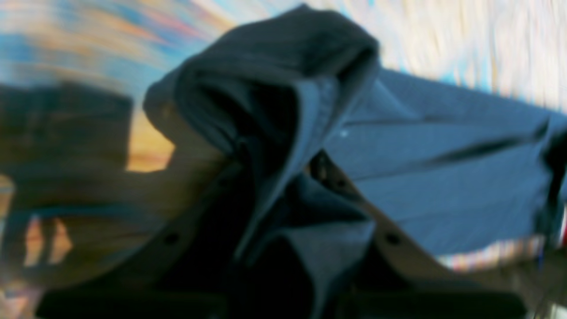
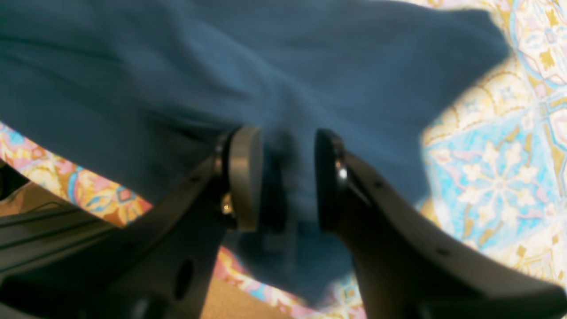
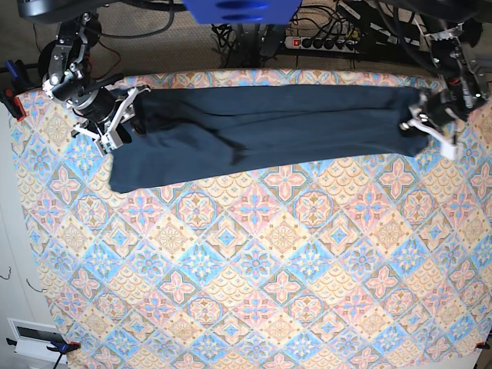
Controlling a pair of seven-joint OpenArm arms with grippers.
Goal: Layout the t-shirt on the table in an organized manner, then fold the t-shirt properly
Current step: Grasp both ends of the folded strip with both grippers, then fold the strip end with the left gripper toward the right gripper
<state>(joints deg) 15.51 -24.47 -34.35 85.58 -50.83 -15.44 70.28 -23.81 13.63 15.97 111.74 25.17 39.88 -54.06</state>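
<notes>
The dark navy t-shirt (image 3: 261, 123) is stretched in a long band across the far part of the table (image 3: 254, 269), held only at its right end. My right gripper (image 3: 127, 123) is at the band's left end in the base view. In the right wrist view the gripper (image 2: 283, 177) is part open above the t-shirt (image 2: 221, 66). My left gripper (image 3: 419, 119) is at the band's right end. In the blurred left wrist view the gripper (image 1: 274, 177) is shut on a folded edge of the t-shirt (image 1: 443, 168), which is lifted off the cloth.
A power strip (image 3: 338, 40) and cables lie on the floor behind the table's far edge. A blue part (image 3: 238, 9) hangs over the far middle. A white box (image 3: 34, 334) sits off the near left corner. Clamps grip the table's left edge (image 3: 11, 100).
</notes>
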